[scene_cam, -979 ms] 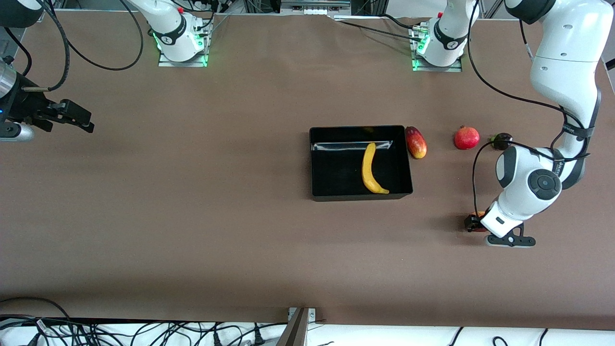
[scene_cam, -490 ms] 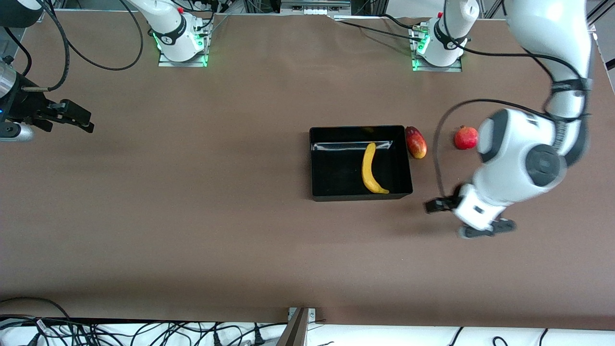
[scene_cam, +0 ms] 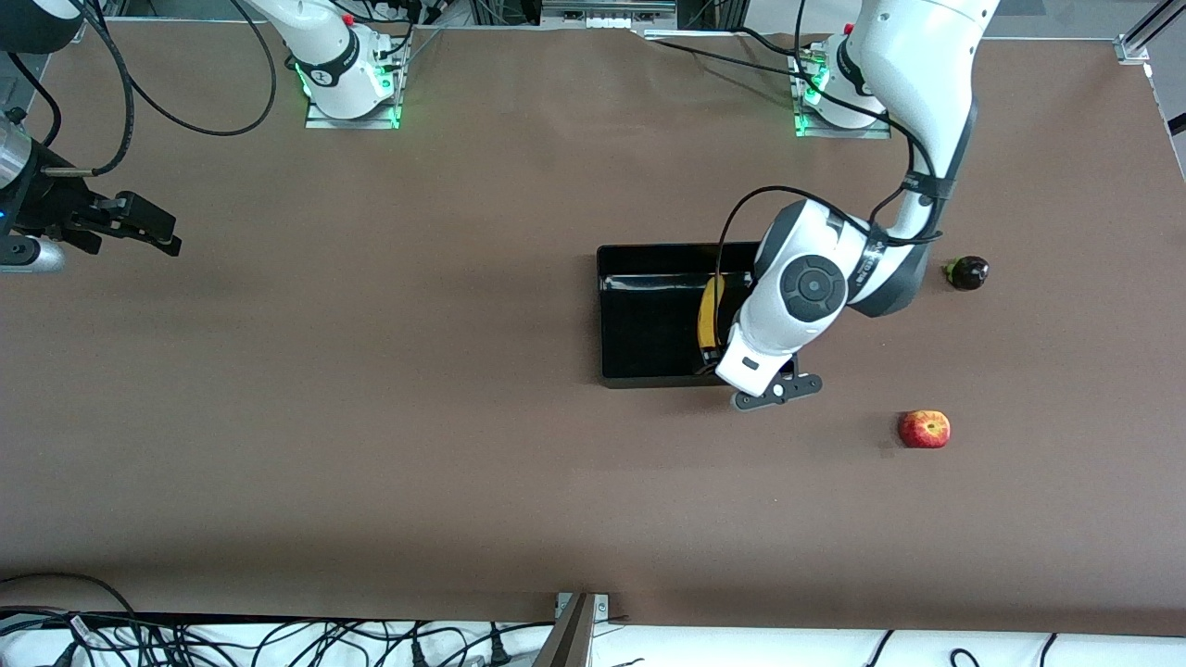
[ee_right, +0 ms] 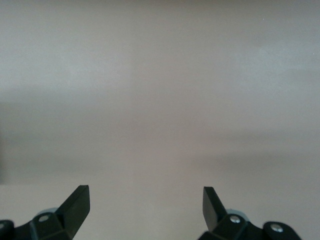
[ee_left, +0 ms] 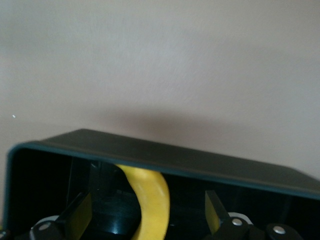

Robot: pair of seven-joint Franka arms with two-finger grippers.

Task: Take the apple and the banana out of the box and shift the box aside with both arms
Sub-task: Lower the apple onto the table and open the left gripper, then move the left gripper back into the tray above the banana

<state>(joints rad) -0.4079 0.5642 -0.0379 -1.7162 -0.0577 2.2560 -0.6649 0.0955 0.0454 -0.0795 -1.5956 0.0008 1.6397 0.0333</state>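
Note:
The black box [scene_cam: 649, 310] sits mid-table with the yellow banana [scene_cam: 710, 310] lying in it, partly hidden by the left arm. My left gripper [scene_cam: 712, 359] is low over the box's near corner toward the left arm's end. In the left wrist view it [ee_left: 146, 210] is open, one finger [ee_left: 80, 215] on each side of the banana [ee_left: 150, 197], inside the box wall [ee_left: 150, 156]. The red apple [scene_cam: 924, 429] lies on the table, nearer the camera and toward the left arm's end. My right gripper [scene_cam: 139, 227] waits open and empty at the right arm's end, over bare table [ee_right: 146, 205].
A small dark round fruit [scene_cam: 966, 272] lies toward the left arm's end, level with the box. The left arm's forearm [scene_cam: 815, 278] covers the spot beside the box. Cables run along the table's near edge.
The left arm has swung from the apple's spot across to the box, and its gripper now straddles the banana. The apple stays on the table, now uncovered. The right arm has not moved.

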